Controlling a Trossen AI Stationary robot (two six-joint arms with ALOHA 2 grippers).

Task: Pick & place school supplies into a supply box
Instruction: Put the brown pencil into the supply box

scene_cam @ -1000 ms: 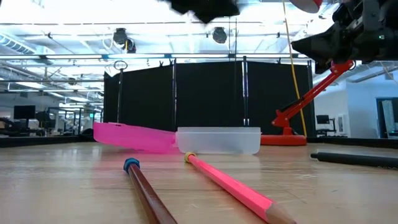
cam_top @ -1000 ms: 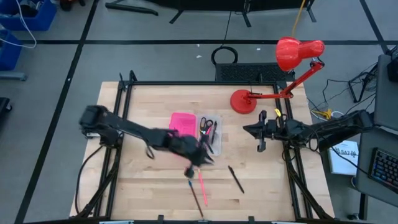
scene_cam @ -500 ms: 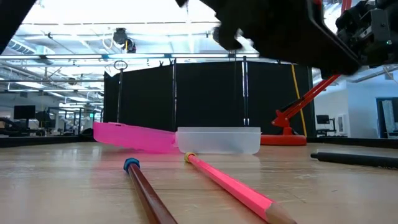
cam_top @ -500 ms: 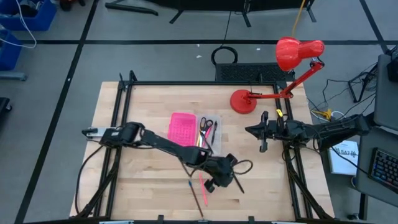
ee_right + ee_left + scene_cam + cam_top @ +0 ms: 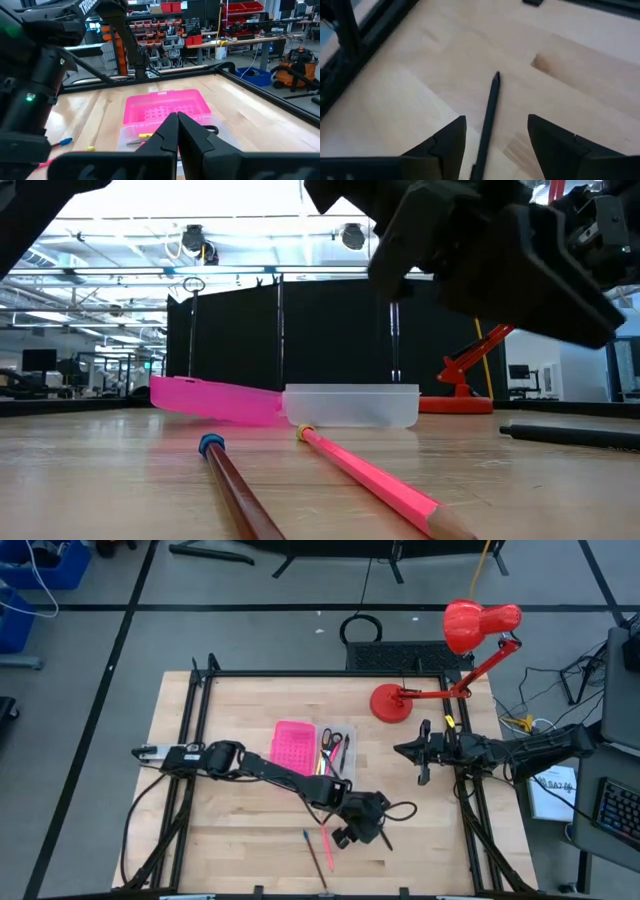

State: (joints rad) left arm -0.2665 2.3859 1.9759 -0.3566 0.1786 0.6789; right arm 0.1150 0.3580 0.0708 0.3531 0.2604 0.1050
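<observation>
My left gripper (image 5: 492, 137) hovers low over the near right part of the table (image 5: 368, 827). It is open, with one finger on each side of a black pen (image 5: 489, 107) that lies flat on the wood, and it touches nothing. The supply box (image 5: 337, 756), a clear tray, sits mid-table joined to a pink perforated half (image 5: 292, 745). Black-handled scissors (image 5: 333, 738) and a few pens lie in the tray. A pink pencil (image 5: 370, 475) and a brown pencil with a blue end (image 5: 235, 480) lie on the table nearer the front edge. My right gripper (image 5: 177, 131) waits shut at the right side (image 5: 420, 755).
A red desk lamp (image 5: 470, 640) stands at the far right corner, its base (image 5: 392, 703) on the table. Black frame rails (image 5: 195, 740) run along the table's sides. Bare wood lies left of the box and along the far edge.
My left gripper has swung from beside the supply box toward the table's near right. It has come down over the black pen and now stands astride it. The pencils and the box have stayed in place.
</observation>
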